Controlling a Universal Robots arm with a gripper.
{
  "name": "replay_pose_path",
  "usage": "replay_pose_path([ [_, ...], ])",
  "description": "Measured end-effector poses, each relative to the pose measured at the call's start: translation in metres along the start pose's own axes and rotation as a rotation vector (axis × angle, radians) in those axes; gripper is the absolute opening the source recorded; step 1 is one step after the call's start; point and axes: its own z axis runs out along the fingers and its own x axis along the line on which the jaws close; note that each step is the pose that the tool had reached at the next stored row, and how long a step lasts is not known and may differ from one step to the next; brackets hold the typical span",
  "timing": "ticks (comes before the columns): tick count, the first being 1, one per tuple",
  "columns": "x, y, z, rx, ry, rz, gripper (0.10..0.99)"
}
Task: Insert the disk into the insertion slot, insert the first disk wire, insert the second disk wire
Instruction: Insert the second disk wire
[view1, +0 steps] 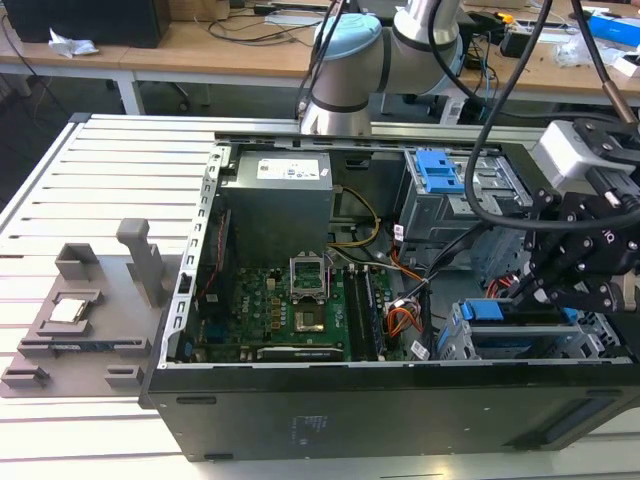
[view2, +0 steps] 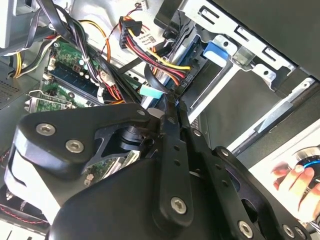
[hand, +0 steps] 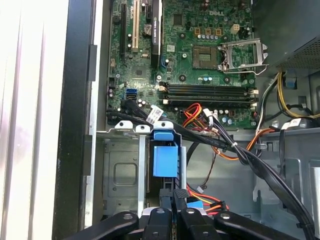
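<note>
The disk (view1: 492, 311) lies in the insertion slot (view1: 452, 346) of the grey drive cage, at the front of the open computer case on the exterior view's right. Its blue carrier (hand: 165, 159) faces the motherboard. My gripper (view1: 520, 291) hangs over the disk's rear end. In both wrist views its jaws stand pressed together (view2: 171, 102) (hand: 175, 200). A black wire's light-blue plug (view2: 151, 91) sits at their tips. Beside it, against the disk's end, is a black plug with red, yellow and black wires (view2: 159, 54).
Bundles of black and orange cables (hand: 235, 147) cross between the motherboard (view1: 300, 315) and the cage. A taller metal bay with a blue latch (view1: 437, 172) stands behind. A grey fixture plate (view1: 85, 325) lies outside the case. A person's hand (view2: 295, 181) rests on a round knob.
</note>
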Motion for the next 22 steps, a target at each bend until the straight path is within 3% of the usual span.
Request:
replay_pose_path([
  [13,-0.0012,0.0003,-0.0026,0.000,0.0001,0.000,0.145],
  [15,-0.0020,0.0001,-0.0027,-0.001,-0.0056,-0.001,0.145],
  [22,-0.0021,-0.0013,-0.0007,-0.008,-0.0072,-0.001,0.145],
])
